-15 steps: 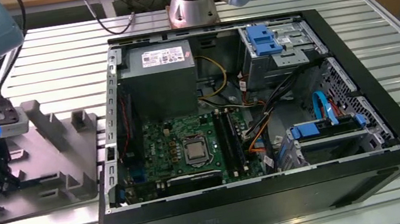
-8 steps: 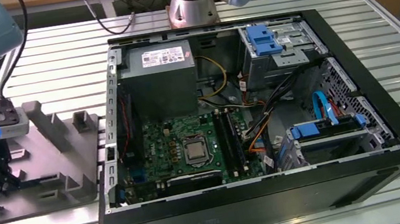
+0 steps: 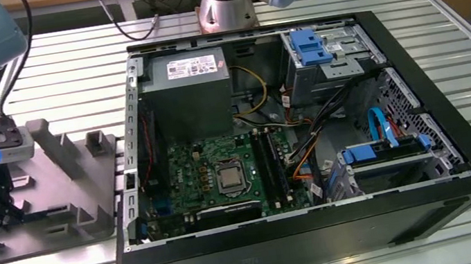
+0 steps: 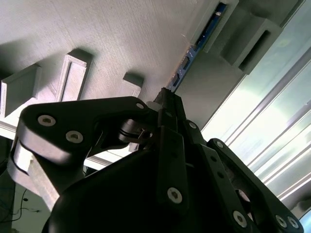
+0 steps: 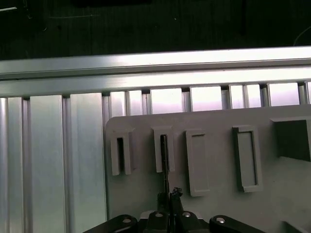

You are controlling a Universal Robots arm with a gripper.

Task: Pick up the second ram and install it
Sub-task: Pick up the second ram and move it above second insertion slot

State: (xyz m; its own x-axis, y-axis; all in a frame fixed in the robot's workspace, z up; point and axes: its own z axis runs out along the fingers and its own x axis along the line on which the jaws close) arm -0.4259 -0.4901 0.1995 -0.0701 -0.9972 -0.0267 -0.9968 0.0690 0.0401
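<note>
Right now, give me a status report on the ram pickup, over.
Gripper shut on the second ram. Ram on edge in grey tray slot, not lifted out. Nothing in the way.

The exterior view looks down steeply from above and in front onto the open computer case (image 3: 325, 230) on the slatted table (image 3: 462, 21), from well back, with the grey tray (image 3: 58, 193) at the exterior view's left. The first wrist view looks down past the gripper (image 5: 167, 213) onto tray (image 5: 218, 208) and table (image 5: 48, 160). The second wrist view sits close behind the gripper (image 4: 167, 99), aimed obliquely across the tray (image 4: 112, 39). Both wrist views share the second ram (image 5: 164, 160) (image 4: 194, 48) in its slotted posts.
</note>
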